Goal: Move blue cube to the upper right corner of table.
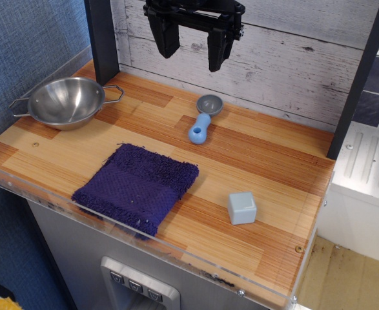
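The blue cube [242, 208] is small, pale grey-blue and matte, with softly rounded edges and plain faces. It sits flat on one face, upright, turned slightly so that no side runs square with the front edge. It lies toward the front right of the table [266, 155] — near the front edge and nearer the right edge than the left, on bare wood. The table is a rectangular top of striped orange-brown planks, with a clear acrylic strip along its front edge and a whitewashed plank wall at its back.
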